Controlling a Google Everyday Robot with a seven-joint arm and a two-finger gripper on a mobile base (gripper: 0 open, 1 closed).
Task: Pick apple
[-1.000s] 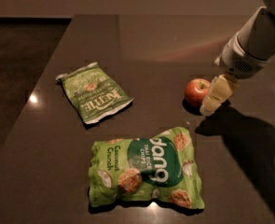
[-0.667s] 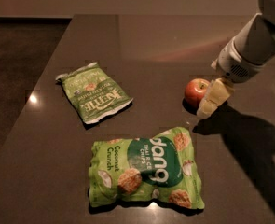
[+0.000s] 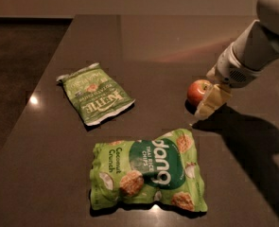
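The apple [image 3: 197,91] is small, round and red with a yellowish top. It sits on the dark table [image 3: 158,46] at the right of the middle. My gripper [image 3: 208,103] comes in from the upper right on a white arm. It is low over the table, right against the apple's right front side. Its cream tip covers part of that side of the apple.
A green Kettle chips bag [image 3: 95,93] lies flat to the left of the apple. A larger green Dang rice chips bag [image 3: 148,175] lies in front, close below the gripper. The table's left edge runs diagonally, with dark floor beyond it.
The gripper has moved a little down and to the left, closer against the apple. The apple and both bags have not moved.
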